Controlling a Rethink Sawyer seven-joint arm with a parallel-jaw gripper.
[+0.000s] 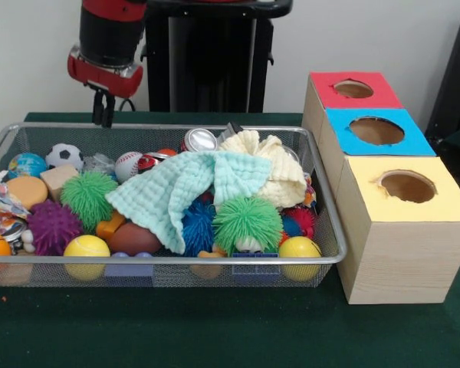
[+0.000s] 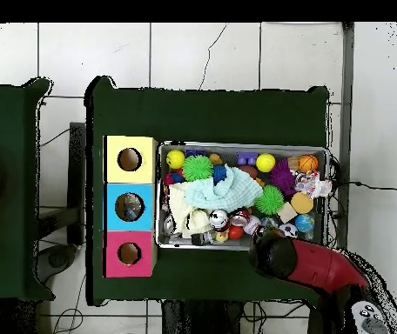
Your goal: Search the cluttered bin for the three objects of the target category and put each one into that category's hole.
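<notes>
While the red-and-black arm's gripper (image 1: 103, 109) hangs just above the far rim of the cluttered bin (image 1: 176, 260), its two dark fingers point down close together with nothing between them. Below and in front of the gripper, the wire basket sits on a dark green table cover (image 1: 215, 330), heaped with toys: a small soccer ball (image 1: 64, 156) and a baseball (image 1: 128, 165) nearest the fingers, a mint cloth (image 1: 180, 188) and a cream cloth (image 1: 272, 165) spread across the middle, green spiky balls (image 1: 88, 197), a purple one (image 1: 54, 226) and yellow balls (image 1: 86, 249) toward the near rim. Well off to the gripper's side, beyond the basket's end, stand three wooden boxes in a row, topped red (image 1: 353, 90), blue (image 1: 377, 131) and yellow (image 1: 406, 188), each with a round hole. Behind the arm rises the black pedestal (image 1: 207, 61) against a pale wall (image 1: 368, 34). From overhead, the table stands on white floor tiles (image 2: 202, 52) crossed by thin cables, with a second green table (image 2: 6, 174) beside it.
</notes>
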